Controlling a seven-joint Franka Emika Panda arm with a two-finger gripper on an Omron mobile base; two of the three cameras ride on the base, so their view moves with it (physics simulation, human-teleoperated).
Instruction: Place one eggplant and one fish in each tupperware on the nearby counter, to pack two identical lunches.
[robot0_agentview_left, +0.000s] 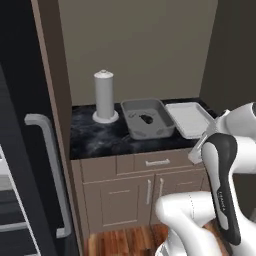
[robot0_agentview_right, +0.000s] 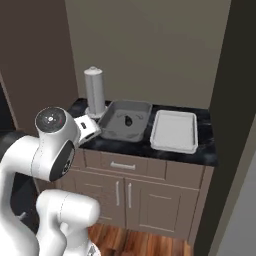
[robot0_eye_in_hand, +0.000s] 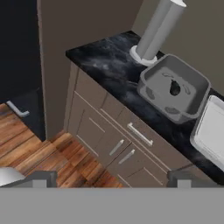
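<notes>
- Tool (robot0_eye_in_hand: 109, 179): fully spread, both dark tips wide apart at the bottom of the hand view, nothing held between them.
- Tool position: raised in front of the cabinet fronts, aimed down and across at the tabletop (robot0_agentview_left: 95, 135) and the wooden floor (robot0_eye_in_hand: 52, 153); clear of every object.
- Grey tupperware (robot0_agentview_left: 147, 118): upright on the dark marbled tabletop, just beside the tall grey cylinder (robot0_agentview_left: 104, 95), which stands on a round base toward the left rear.
- Contents of the grey tupperware: one small dark item (robot0_eye_in_hand: 175, 88) lying on its floor near the middle; too small and dim to identify with certainty.
- Second container (robot0_agentview_right: 174, 131): pale, shallower, rectangular, set right beside the grey tupperware on its far side from the cylinder; interior appears bare in both base views.
- Both containers: toward the back of the tabletop, long sides almost parallel, rims close together.
- Below the tabletop: one drawer (robot0_agentview_right: 122, 165) with a horizontal handle, above two cabinet doors (robot0_agentview_right: 125, 195) with vertical handles.
- Left of the tabletop: tall brown side panel, then a dark appliance front with a long grey handle (robot0_agentview_left: 50, 170).
</notes>
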